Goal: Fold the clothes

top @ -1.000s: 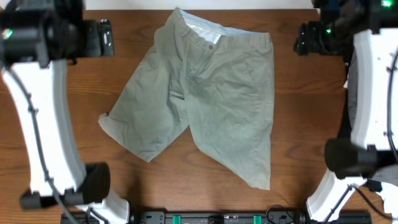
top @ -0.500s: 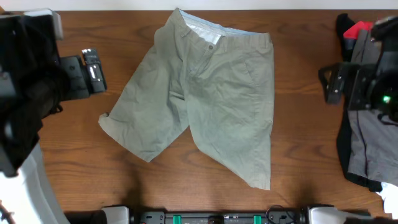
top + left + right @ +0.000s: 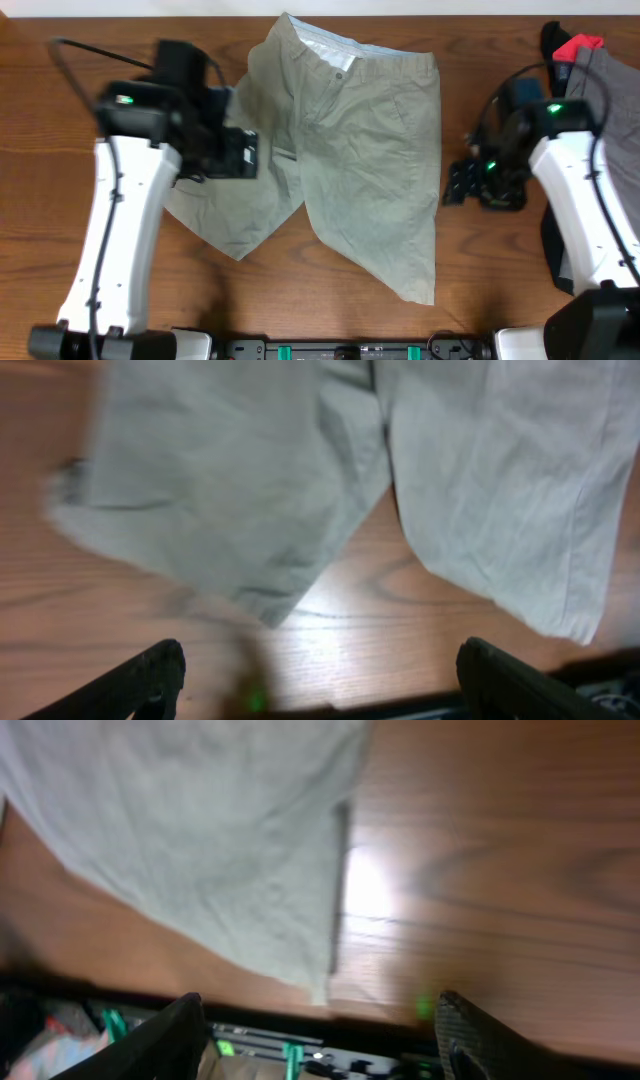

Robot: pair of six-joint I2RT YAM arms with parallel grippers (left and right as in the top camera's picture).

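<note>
The clothes, khaki shorts (image 3: 350,150), lie spread flat mid-table with the waistband and its pale lining at the far edge. My left gripper (image 3: 240,152) hovers over the shorts' left leg, and in the left wrist view the gripper (image 3: 320,690) stands open above bare wood, with both legs (image 3: 250,480) ahead of it. My right gripper (image 3: 462,185) hangs just beyond the right leg's outer edge. In the right wrist view that gripper (image 3: 320,1040) is open with nothing between its fingers, and the leg's hem corner (image 3: 200,840) lies ahead.
A darker grey garment (image 3: 600,210) and a red and black cloth (image 3: 575,48) lie at the table's right edge behind the right arm. A black rail (image 3: 350,350) runs along the front edge. Brown wood (image 3: 120,40) surrounds the shorts.
Both arms swung in from the table's sides toward the shorts: the left onto the left leg, the right beside the right leg. The shorts have not moved.
</note>
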